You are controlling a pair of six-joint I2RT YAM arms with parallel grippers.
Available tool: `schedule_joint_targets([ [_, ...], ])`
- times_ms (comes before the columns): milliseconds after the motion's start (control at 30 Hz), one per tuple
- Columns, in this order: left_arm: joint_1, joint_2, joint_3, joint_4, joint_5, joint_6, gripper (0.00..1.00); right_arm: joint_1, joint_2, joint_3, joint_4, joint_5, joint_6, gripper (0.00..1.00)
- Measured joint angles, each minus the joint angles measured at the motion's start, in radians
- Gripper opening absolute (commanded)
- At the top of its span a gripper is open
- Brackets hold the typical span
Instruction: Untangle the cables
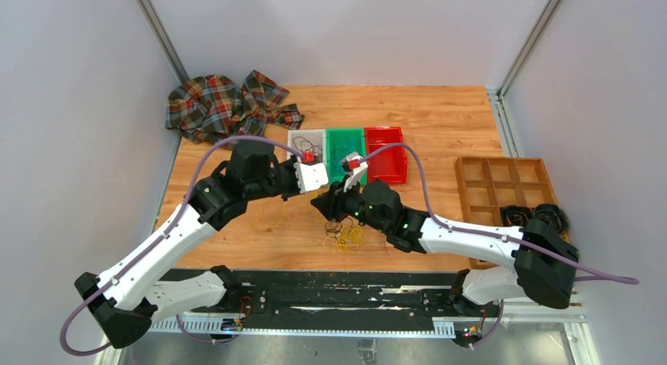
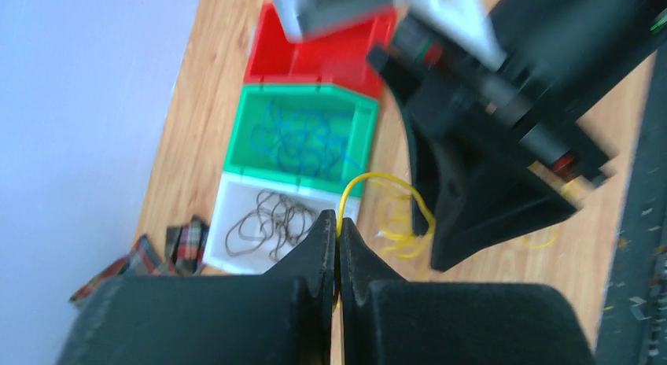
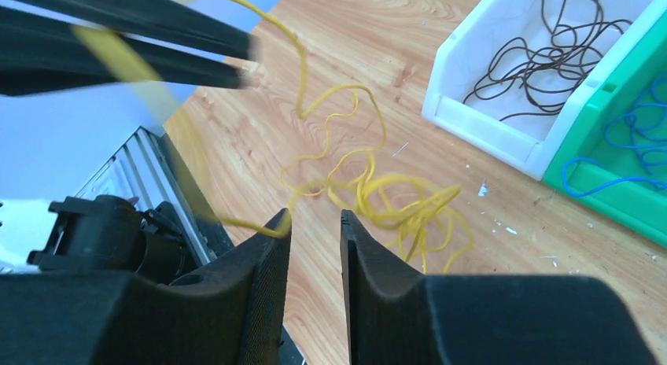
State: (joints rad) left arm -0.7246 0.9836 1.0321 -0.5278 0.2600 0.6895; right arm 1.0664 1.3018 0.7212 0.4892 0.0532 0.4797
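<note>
The yellow cables (image 3: pixel 393 208) lie as a knotted heap of loops on the table (image 1: pixel 440 121). In the top view they sit at lower centre, just below the two wrists. One yellow strand (image 2: pixel 383 184) rises out of the heap, arches up and ends between the jaws of the left gripper (image 2: pixel 338 231), which is clamped tight on it, its tips meeting with only the wire between them. The right gripper (image 3: pixel 315 231) hangs just above the heap with its jaws parted and nothing between them; a strand brushes past the tip of one finger but is not pinched. Beyond the heap, toward the top of the frame, stand three bins side by side. The white bin (image 3: pixel 480 133) holds loose dark cables (image 3: pixel 543 58), and the green bin (image 2: pixel 307 92) holds blue cables (image 2: pixel 303 141). The red bin (image 1: pixel 389 156) shows nothing inside as far as can be seen. By my reading, the dark and blue sorts are largely dealt with and the task is well past its middle. What is left is the yellow knot and a dark cable tangled with it: strands have to be drawn free one at a time, and the pinched one is not yet clear of the rest.
</note>
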Motion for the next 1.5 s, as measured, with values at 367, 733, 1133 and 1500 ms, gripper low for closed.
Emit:
schedule_joint_targets([
  [367, -0.018, 0.040, 0.193, -0.230, 0.169, -0.083, 0.00, 0.000, 0.034, 0.010, 0.068, 0.064, 0.023, 0.27],
  [733, -0.023, 0.042, 0.240, -0.287, 0.088, -0.020, 0.00, 0.000, -0.073, -0.038, 0.045, 0.040, 0.037, 0.58],
  [1133, -0.035, 0.042, 0.242, -0.299, 0.063, 0.049, 0.00, 0.000, -0.203, -0.010, -0.091, -0.054, -0.057, 0.75],
  [1500, -0.044, 0.042, 0.278, -0.321, 0.088, 0.055, 0.00, -0.001, -0.089, 0.086, -0.034, -0.186, -0.081, 0.57],
])
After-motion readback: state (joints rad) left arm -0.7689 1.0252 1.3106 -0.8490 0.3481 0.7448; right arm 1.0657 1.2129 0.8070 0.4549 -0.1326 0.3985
